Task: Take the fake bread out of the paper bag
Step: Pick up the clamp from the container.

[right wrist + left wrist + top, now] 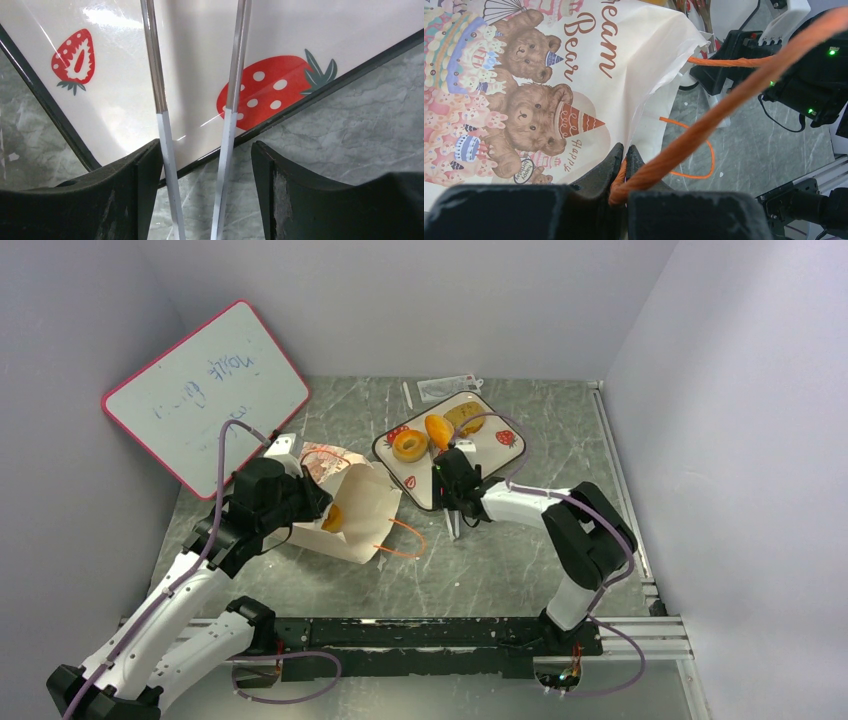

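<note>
While the left gripper (624,154) is pinched tight on an orange cord handle (724,100) of the paper bag (362,508), we see the bag lying on its side on the table (500,570), with one orange piece of fake bread (333,518) showing inside its open mouth. A ring doughnut (408,444), an orange bun (437,430) and a tan bun (465,418) sit on the strawberry tray (405,472) just beside the bag. The right gripper (205,150) is over the tray's near edge with metal tongs (159,75) between its fingers (125,190), but it is not squeezing them.
</note>
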You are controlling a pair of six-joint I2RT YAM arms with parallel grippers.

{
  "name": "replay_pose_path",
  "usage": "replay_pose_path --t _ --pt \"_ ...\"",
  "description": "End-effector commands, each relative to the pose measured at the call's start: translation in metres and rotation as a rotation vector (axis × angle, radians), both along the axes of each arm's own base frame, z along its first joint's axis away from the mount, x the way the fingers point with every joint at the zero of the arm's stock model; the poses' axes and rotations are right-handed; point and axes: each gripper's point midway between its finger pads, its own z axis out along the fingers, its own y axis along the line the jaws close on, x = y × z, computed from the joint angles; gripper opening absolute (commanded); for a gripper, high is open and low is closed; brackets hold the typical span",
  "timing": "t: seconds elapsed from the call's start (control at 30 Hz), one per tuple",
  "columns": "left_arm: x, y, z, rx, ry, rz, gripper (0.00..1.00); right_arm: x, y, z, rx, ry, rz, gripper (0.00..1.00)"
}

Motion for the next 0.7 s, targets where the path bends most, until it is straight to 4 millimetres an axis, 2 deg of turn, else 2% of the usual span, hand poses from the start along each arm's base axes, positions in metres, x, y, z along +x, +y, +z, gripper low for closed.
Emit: replay_pose_path --t 0.0,0.07,0.27,0.37,0.67 --pt "-0.004 -0.002 0.012 -0.011 -0.018 -0.024 0.07 0.009 -0.006 0.001 -0.059 -0.080 -0.034 0.67" --pt "-0.004 -0.002 0.012 -0.014 -0.018 -0.020 0.07 0.008 -0.009 0.002 -0.071 -0.086 -0.040 0.64" --pt "-0.006 -0.001 0.010 -0.018 -0.011 -0.012 0.07 -0.001 -0.013 -0.006 -0.093 -0.063 -0.034 0.46" --pt "-0.005 -0.001 0.011 -0.019 -0.013 -0.010 0.07 -0.007 -0.014 -0.005 -0.078 -0.051 -0.033 0.42" --pt "-0.005 0.000 0.009 -0.021 -0.020 -0.003 0.07 -0.022 -0.014 0.031 0.009 -0.067 -0.030 0.38"
